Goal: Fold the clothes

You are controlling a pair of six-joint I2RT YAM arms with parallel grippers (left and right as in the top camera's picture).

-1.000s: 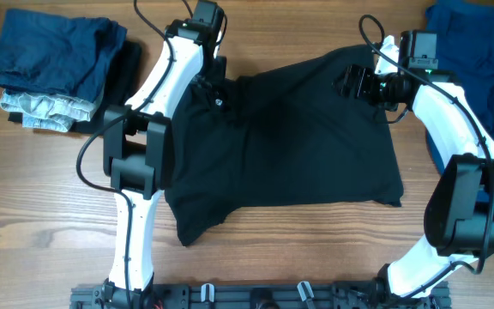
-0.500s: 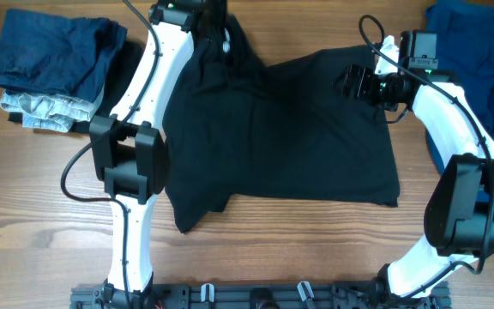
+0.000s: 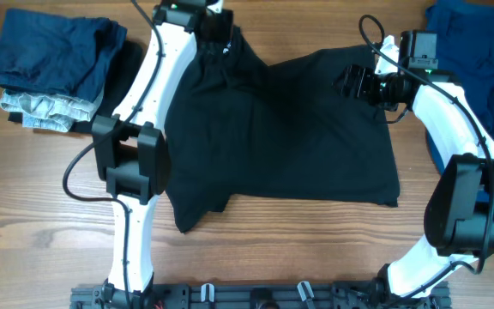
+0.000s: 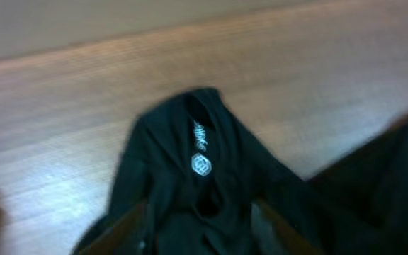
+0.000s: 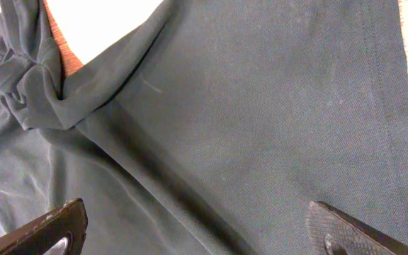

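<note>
— What's hard to make out from here?
— The black shirt point(image 3: 290, 146) is partly hidden under the left arm. The blue garment point(image 3: 478, 51), outward of the right gripper point(image 3: 354, 83), is cut off by the edge.
— And the shirt itself?
— It's soft, creased knit spread on the wooden table point(image 3: 298, 249) beneath both grippers. The right one gapes wide over a stitched hem. The left gripper point(image 3: 219, 36) looks blurred, with its fingers partway apart just short of the bunched collar and its tiny white logo point(image 4: 200, 164).

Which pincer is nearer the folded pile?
Left. The left pincer hovers at the shirt's far-left corner, right of the pile; the right pincer sits across the shirt, much farther off.
</note>
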